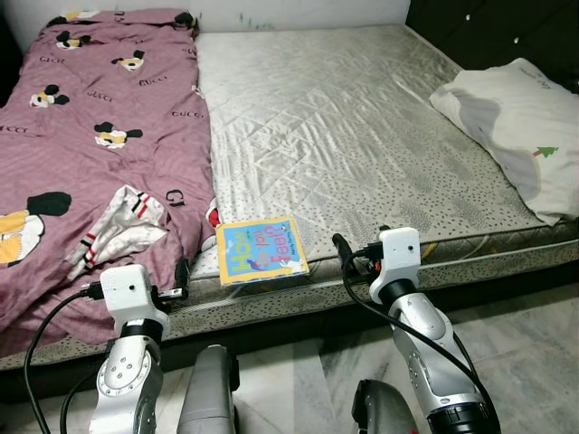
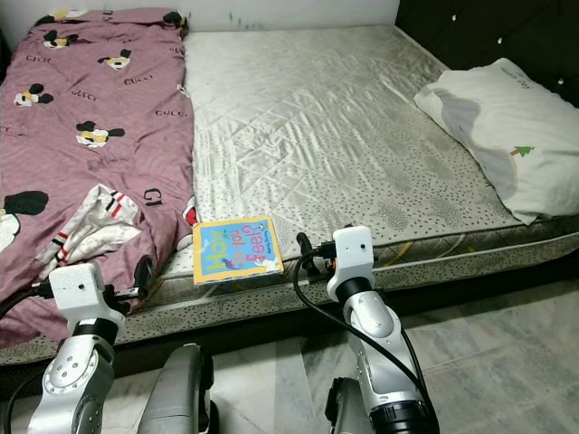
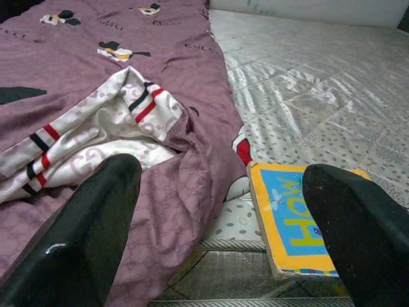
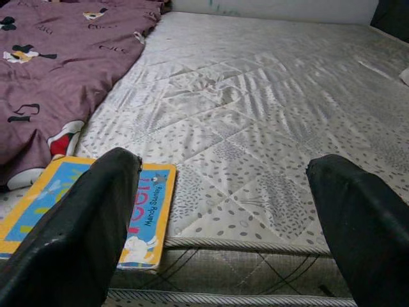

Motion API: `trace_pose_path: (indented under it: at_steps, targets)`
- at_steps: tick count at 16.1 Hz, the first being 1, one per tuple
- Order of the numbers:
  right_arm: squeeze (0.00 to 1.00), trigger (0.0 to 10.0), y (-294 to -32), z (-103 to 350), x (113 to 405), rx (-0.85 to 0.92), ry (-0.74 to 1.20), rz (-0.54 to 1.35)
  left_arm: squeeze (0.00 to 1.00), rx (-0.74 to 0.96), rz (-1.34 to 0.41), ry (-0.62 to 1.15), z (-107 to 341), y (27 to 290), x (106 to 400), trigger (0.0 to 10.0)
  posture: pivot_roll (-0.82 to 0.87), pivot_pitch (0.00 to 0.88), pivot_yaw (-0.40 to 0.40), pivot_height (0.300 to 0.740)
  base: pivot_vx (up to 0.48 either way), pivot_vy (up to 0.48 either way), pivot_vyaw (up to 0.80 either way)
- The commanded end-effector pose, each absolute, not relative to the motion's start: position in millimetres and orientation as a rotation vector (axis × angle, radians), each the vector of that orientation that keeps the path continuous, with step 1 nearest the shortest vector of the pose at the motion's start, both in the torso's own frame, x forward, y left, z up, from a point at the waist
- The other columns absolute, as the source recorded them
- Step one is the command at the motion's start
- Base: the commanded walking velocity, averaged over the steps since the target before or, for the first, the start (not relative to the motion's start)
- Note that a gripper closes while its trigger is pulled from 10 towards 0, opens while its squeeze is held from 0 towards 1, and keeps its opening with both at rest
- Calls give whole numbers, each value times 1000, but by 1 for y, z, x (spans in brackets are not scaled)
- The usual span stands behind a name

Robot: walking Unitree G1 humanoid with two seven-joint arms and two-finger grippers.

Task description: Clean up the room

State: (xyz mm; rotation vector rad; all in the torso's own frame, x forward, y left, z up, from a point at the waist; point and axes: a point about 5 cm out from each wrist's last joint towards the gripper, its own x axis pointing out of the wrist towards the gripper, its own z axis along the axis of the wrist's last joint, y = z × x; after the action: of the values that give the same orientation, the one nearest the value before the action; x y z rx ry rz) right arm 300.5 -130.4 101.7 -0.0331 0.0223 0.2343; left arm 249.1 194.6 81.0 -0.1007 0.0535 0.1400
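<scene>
I see the book (image 1: 262, 250) lying at the mattress (image 1: 362, 136) edge, between my spread-open left gripper (image 3: 217, 217) and spread-open right gripper (image 4: 220, 217). The head view adds the pillow (image 1: 516, 127); the blanket (image 1: 99, 145) is cut off.

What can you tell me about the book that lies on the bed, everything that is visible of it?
The book is thin and roughly square, with a yellow border, a blue cover and large coloured letters. It looks like a stiff children's book. It lies flat and closed at the near edge of the grey mattress, its corner beside the purple blanket. Neither the left gripper nor the right gripper touches it.
</scene>
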Motion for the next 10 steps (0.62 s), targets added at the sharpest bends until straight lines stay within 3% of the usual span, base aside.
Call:
trace_pose_path:
  at_steps: [1, 8, 10]
  targets:
    - [0, 10000, -132, 99, 300, -28, 30, 231, 0, -104, 133, 59, 79, 193, 248, 10000, 37, 81, -22, 585, 0, 0, 0]
    - [0, 10000, -133, 96, 299, -33, 39, 228, 0, -104, 135, 58, 80, 194, 247, 10000, 37, 92, -20, 585, 0, 0, 0]
    - [0, 10000, -133, 96, 299, -37, 40, 229, 0, -103, 133, 59, 80, 194, 248, 10000, 36, 93, -18, 585, 311, 0, 0]
